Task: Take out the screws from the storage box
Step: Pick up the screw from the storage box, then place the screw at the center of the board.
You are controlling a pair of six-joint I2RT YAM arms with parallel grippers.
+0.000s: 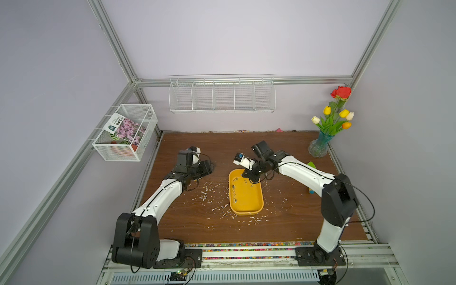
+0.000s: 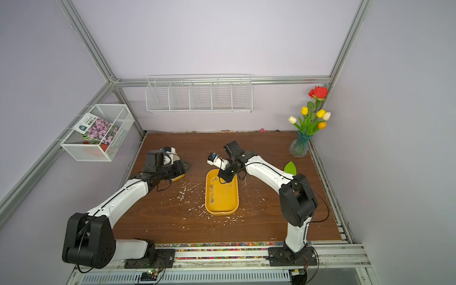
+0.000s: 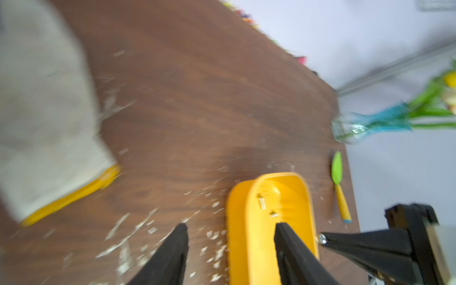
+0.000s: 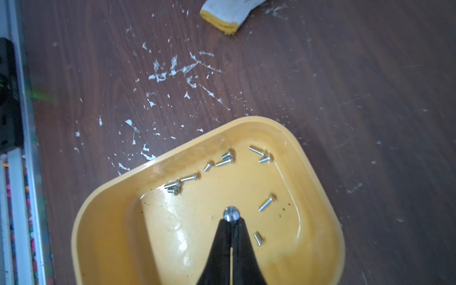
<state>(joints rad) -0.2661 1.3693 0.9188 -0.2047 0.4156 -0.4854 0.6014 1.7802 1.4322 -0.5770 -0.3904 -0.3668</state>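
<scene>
Near the counter's [image 1: 283,222] left edge, beside the glove [image 4: 228,12], the left tool [image 3: 232,225] is hanging with fingers apart. White shreds [image 1: 206,195] are littering the middle around the storage box [image 1: 248,204], where the right tool [image 4: 232,220] is pinching 1 screw [image 4: 231,213] above the other screws [image 4: 223,158].

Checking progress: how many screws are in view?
11 screws: one pinched in the right gripper over the box; ten loose inside, eight along one wall into a corner, two near the gripper. More may hide under the gripper.
</scene>
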